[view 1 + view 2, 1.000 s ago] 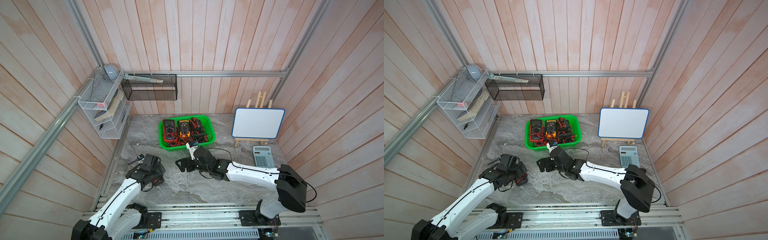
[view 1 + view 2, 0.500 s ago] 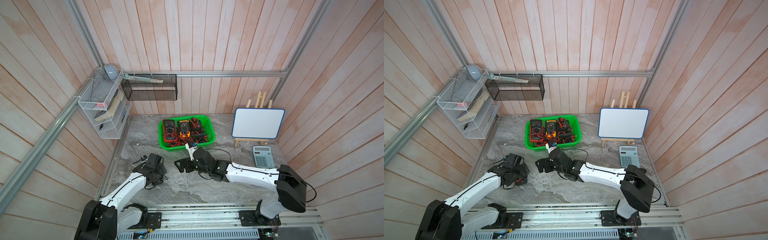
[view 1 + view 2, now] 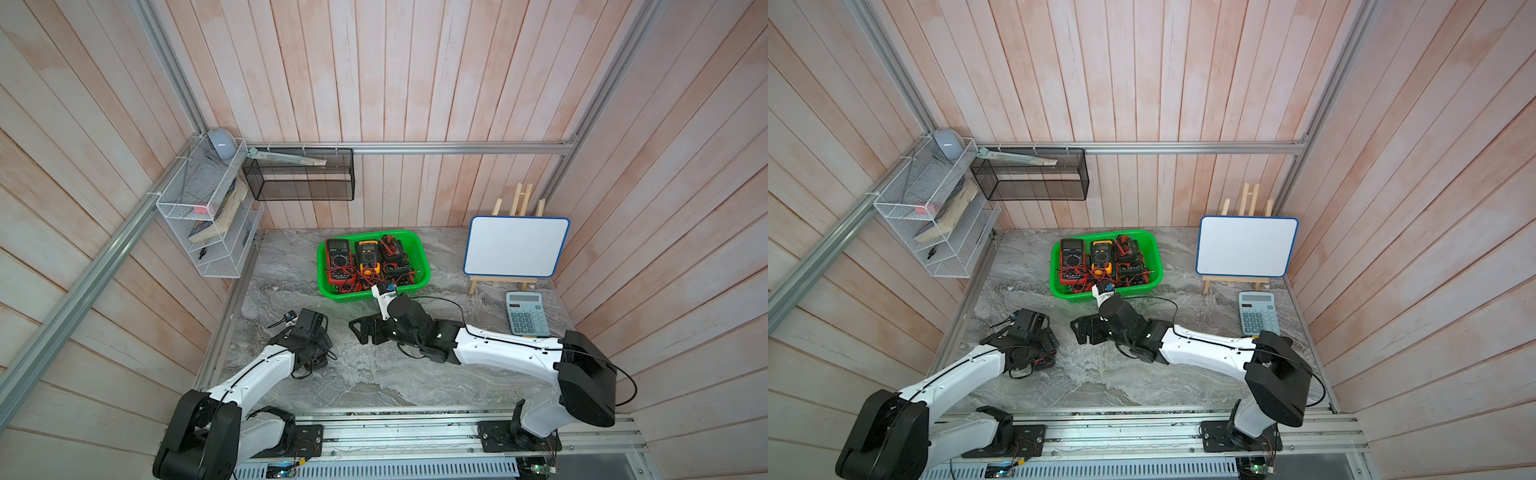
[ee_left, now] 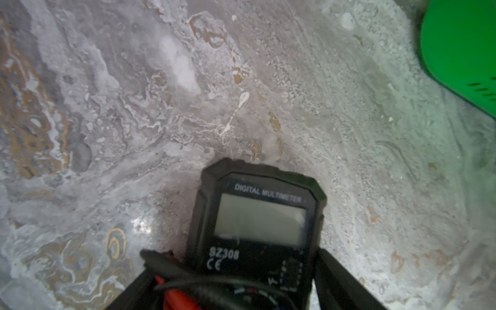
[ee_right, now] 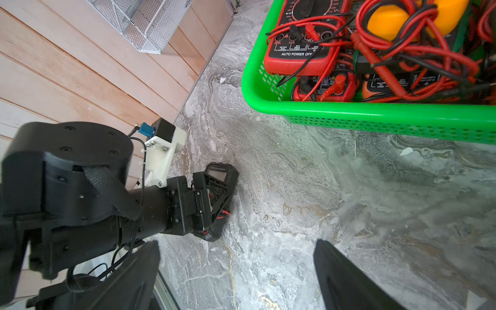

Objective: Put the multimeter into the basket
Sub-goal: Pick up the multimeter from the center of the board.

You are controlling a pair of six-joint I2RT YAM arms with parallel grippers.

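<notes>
Began to shut the left claw (image 4: pixel 236 265) within the last second, from wide apart, around the two sides of a black digital multimeter (image 4: pixel 257 220) marked SZ308. Kept the right arm almost in the same place. Has this meter between the fingers, low at about 8 o'clock of the tabletop (image 3: pixel 374 382); cannot tell whether already clear of the surface.

Cannot tell whether the grasp is done yet. Left to do: grip if not yet gripped, lift, carry toward 1 o'clock, lower into the green plastic basket (image 3: pixel 349 293) at 12 o'clock, release. Well apart from the basket for now. Inside already: a red multimeter (image 3: pixel 339 259), a yellow multimeter (image 3: pixel 368 258) and a dark meter (image 3: pixel 395 259), under tangled red and black leads (image 5: pixel 402 45), so probably little free room.

Right claw (image 5: pixel 236 247) wide open and empty, well above the tabletop, between meter and basket, wrist just beside the near rim; likely too close to the straight route. Whiteboard (image 3: pixel 515 245) on its easel at 2 o'clock, calculator (image 3: pixel 527 313) at 3 o'clock, white wire rack (image 3: pixel 199 216) at 10 and black mesh bin (image 3: pixel 299 178) at 11 on the walls, all off the route.
</notes>
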